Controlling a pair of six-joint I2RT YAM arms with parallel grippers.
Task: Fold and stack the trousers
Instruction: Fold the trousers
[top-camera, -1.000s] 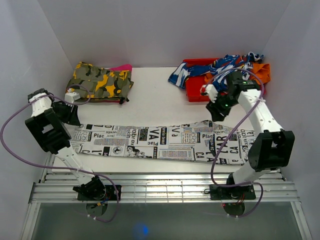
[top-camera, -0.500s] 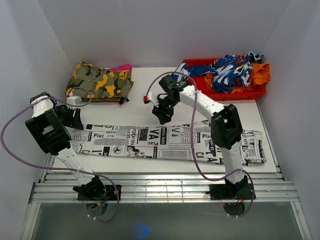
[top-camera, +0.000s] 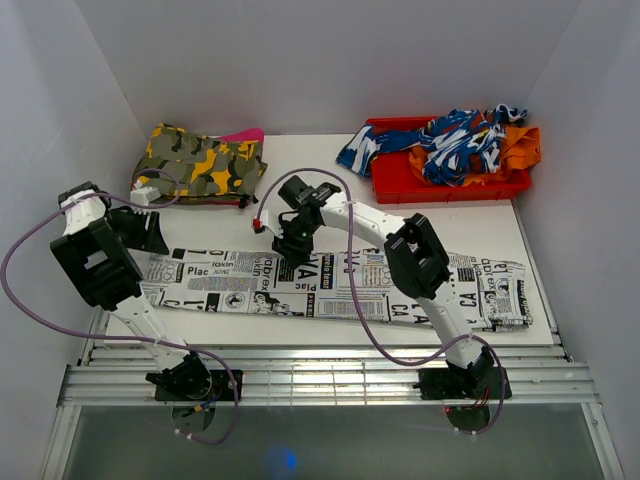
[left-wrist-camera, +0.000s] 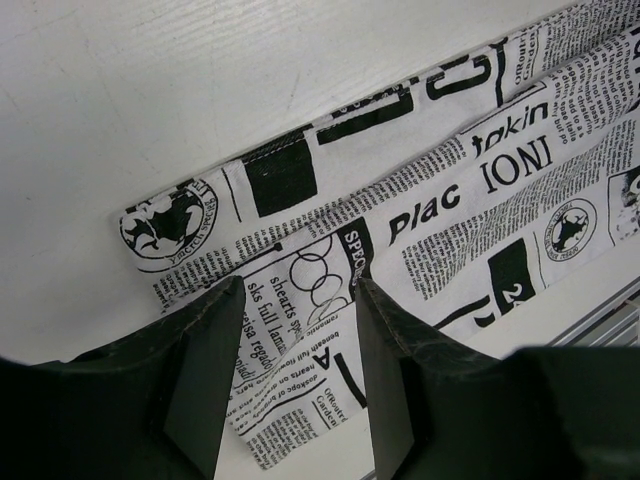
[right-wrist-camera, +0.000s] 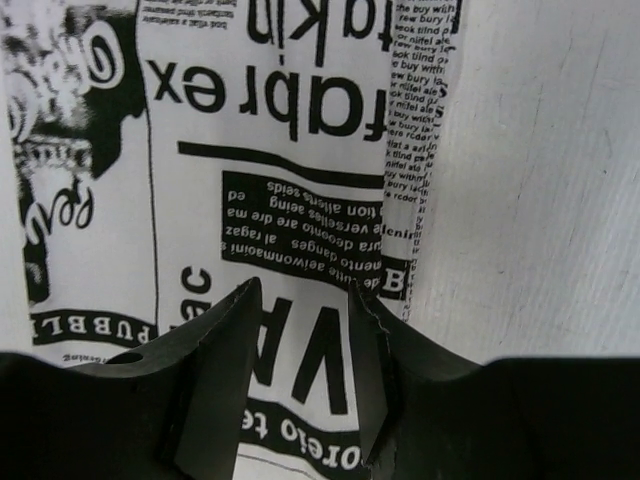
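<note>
- While the trousers (top-camera: 340, 290) lie flat, long axis running 9 to 3 o'clock, the left gripper (left-wrist-camera: 300, 300) sits over their 9 o'clock end, jaws apart, holding nothing.
- Right gripper (right-wrist-camera: 305, 300) hovers mid-length at their 12 o'clock edge, likewise parted and empty.

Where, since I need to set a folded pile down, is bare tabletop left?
The widest bare table lies at the far side, between the camouflage garment and the red bin. Another patch sits on the right, between bin and trousers. The middle band is crowded: trousers span it, left gripper at their left end, right gripper over their far edge.
</note>
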